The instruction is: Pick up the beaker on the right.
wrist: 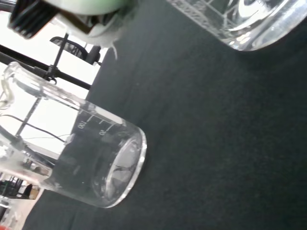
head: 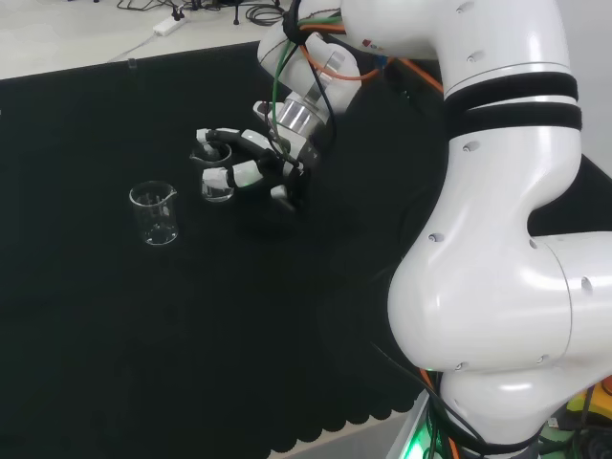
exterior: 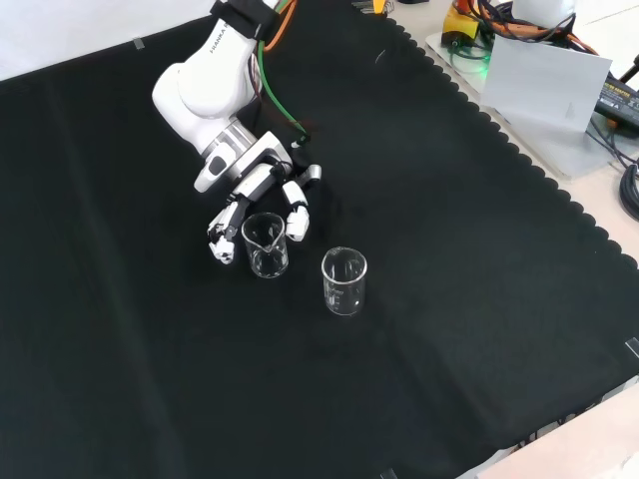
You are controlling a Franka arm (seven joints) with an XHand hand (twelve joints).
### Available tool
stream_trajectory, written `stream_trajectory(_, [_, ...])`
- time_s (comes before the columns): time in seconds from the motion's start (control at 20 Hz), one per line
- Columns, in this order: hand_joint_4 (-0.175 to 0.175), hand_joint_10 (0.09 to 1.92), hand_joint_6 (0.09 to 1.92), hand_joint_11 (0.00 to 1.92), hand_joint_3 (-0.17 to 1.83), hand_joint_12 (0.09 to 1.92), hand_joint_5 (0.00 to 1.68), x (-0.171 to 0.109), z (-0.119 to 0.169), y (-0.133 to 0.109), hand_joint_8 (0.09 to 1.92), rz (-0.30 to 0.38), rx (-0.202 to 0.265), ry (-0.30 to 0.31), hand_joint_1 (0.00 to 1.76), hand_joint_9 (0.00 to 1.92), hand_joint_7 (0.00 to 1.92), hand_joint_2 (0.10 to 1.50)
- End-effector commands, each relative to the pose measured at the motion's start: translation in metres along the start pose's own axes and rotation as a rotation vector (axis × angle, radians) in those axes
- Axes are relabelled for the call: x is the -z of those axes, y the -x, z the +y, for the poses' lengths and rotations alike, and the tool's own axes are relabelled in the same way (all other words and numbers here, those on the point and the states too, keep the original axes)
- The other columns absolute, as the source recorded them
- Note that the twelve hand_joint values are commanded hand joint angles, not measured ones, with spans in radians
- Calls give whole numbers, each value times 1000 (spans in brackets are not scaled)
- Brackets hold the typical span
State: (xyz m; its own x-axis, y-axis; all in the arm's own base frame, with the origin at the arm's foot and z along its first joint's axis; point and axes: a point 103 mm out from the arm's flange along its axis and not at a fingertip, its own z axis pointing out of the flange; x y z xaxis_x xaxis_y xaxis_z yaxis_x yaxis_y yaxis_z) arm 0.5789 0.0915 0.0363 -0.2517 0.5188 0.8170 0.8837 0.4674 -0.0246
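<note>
So the nearer beaker (exterior: pixel 344 281) in the front view just sits alone on the desk (exterior: pixel 449 329), untouched, and the far beaker (exterior: pixel 266 243) is the one being worked. It's still down on the cloth, so I'd say the lift is left to do. The hand (exterior: pixel 258 196) has its fingers (exterior: pixel 297 219) curled partway round either side of it, looks like touching, but I can't tell if they've closed on it

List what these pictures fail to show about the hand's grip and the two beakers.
- Head view: the hand covers much of the far beaker, hiding any contact.
- Front view: whether the fingers touch its glass is too small to tell.
- Wrist view: the second beaker is cut off by the edge.
</note>
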Motion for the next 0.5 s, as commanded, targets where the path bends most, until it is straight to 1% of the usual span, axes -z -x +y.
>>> stream_trajectory(0.05, [-30,607,87,0,665,1085,319,-3,1,-4,565,4,15,-16,887,301,238,531])
stream_trajectory(0.3, [-29,604,87,0,668,1081,332,-3,1,-2,565,-3,6,-21,898,309,253,522])
stream_trajectory(0.5, [-28,603,87,0,671,1080,383,-3,1,1,570,-2,-6,-11,910,323,281,522])
